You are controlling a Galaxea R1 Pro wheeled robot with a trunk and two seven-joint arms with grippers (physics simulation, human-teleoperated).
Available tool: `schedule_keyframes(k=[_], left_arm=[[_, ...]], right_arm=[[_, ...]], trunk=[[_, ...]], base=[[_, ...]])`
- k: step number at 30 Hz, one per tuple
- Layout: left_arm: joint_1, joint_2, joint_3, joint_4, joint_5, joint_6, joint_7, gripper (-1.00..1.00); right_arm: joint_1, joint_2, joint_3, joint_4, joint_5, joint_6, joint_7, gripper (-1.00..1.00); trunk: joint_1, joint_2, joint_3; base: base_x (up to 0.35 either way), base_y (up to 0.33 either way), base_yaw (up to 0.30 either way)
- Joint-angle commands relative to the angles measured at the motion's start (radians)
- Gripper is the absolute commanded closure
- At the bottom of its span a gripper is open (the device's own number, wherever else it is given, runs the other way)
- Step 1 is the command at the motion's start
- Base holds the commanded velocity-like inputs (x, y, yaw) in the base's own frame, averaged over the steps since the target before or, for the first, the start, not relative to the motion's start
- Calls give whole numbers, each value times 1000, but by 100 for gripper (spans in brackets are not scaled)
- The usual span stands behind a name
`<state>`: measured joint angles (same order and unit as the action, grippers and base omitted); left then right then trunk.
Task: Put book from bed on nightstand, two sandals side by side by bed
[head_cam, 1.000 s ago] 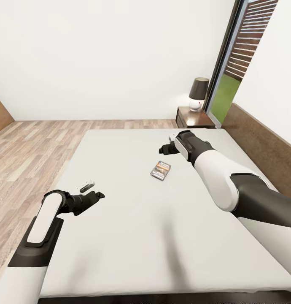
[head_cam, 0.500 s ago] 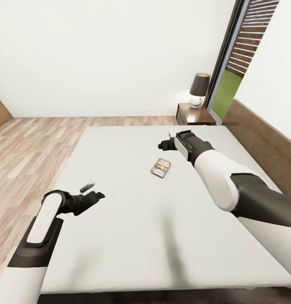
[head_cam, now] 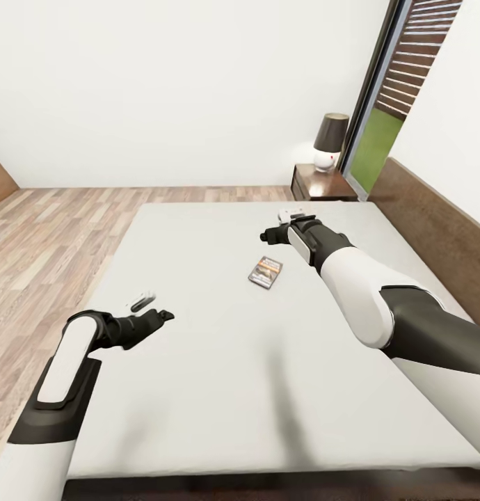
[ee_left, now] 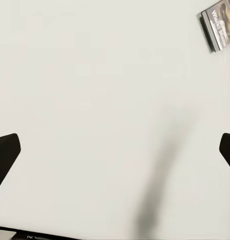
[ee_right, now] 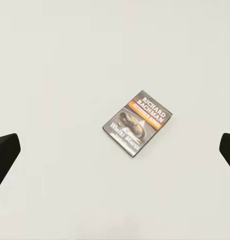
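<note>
The book [head_cam: 266, 271] lies flat near the middle of the bed [head_cam: 198, 362], its dark cover with white title and orange band facing up. My right gripper [head_cam: 267, 237] hovers open a little beyond the book, toward the far side of the mattress. In the right wrist view the book [ee_right: 138, 122] sits between the spread fingertips [ee_right: 6, 152]. My left gripper [head_cam: 165, 316] is open and empty over the near left part of the mattress. The left wrist view catches the book [ee_left: 220, 27] at a corner. The nightstand [head_cam: 322, 186] with its lamp [head_cam: 330, 141] stands past the bed's far corner. The sandals are in view, one near each gripper.
The dark wooden headboard [head_cam: 435, 229] runs along the bed's right side. A tall dark-framed window [head_cam: 379, 118] rises beside the nightstand. Brown plank floor [head_cam: 52, 229] stretches to the left of the bed and behind it, up to a white wall.
The whole picture has shifted a little, so the camera moved. Both grippers keep about the same place relative to the book, and both stay open.
</note>
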<state>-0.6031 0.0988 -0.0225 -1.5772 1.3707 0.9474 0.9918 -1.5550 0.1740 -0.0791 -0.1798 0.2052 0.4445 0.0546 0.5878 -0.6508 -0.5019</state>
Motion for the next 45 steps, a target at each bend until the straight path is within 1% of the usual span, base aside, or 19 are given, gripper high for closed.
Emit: schedule_keyframes(k=[1,4,14,27,28,29,30,45], left_arm=[[-1,2,0,-2,13,1,11,-100],[0,6,2,-5,23,-1,11,-100],[0,12,4,-5,27,-2,19,-100],[1,14,4,-3,27,-1,22,-100],[4,14,3,-3,24,2,21,-100],[31,15,3,-4,17,1,17,-100],[35,15,3,-5,16,0,17,-100],[57,15,5,-2,11,-2,17,-100]], right_arm=[[0,1,-8,-2,11,6,6,-100],[0,1,-8,-1,9,10,6,-100],[-1,1,-8,-1,11,13,6,-100],[1,1,-1,-5,14,13,8,-100],[1,1,-2,-5,14,14,9,-100],[1,1,-2,-6,15,14,10,-100],[1,1,-2,-6,15,14,10,-100],[1,0,-1,-6,15,13,12,-100]], trunk=[[0,-1,-3],[0,-1,-7],[0,-1,-22],[0,-1,-27],[0,-1,-27],[0,-1,-27],[0,-1,-27],[0,-1,-27]], base=[[0,0,0],[0,0,0],[0,0,0],[0,0,0],[35,0,0],[132,0,0],[106,0,0],[101,0,23]])
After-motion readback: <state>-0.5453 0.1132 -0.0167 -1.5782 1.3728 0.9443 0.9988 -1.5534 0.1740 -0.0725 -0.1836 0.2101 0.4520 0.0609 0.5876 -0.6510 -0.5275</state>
